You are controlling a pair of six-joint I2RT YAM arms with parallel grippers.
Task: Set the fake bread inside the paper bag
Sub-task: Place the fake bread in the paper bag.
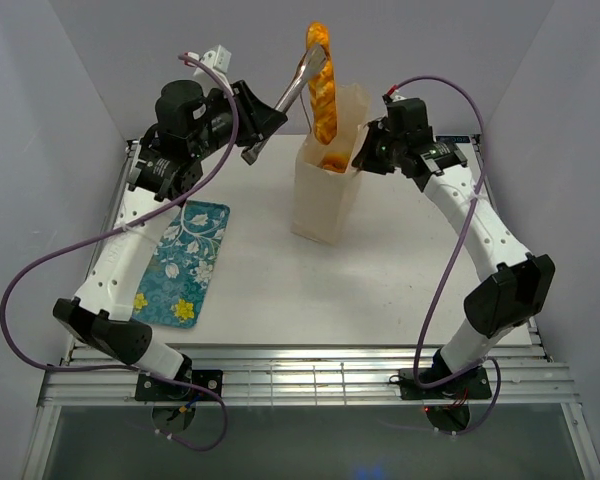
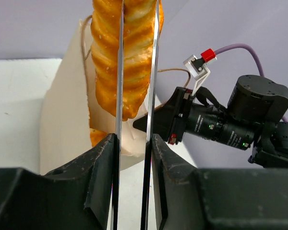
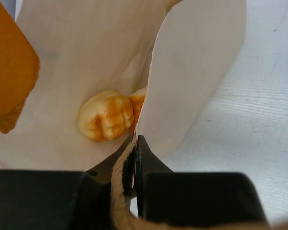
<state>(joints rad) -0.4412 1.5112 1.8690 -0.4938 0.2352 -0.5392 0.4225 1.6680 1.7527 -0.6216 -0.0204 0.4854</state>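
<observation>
Golden-brown and glossy, the braided loaf [image 1: 322, 90] hangs upright over the open mouth of the paper bag [image 1: 320, 205], its lower end about level with the rim. The left fingers [image 1: 298, 82] hold long thin metal tongs that clamp the loaf near its upper end. In the left wrist view the tongs run up along the loaf's [image 2: 105, 62] twisted crust. The bag stands upright on the white bench [image 1: 380, 280], toward the far middle. The right fingers [image 3: 143, 165] are pinched tight on the bag's right-hand wall at the rim, with a pale cord handle [image 3: 117, 191] lying against them. Deep inside the bag a pale golden bun [image 3: 106, 115] rests against the paper, with another orange pastry [image 3: 137, 103] partly hidden behind the wall's edge. A teal floral tray [image 1: 182, 262] lies flat on the bench to the left, well apart from the bag.
</observation>
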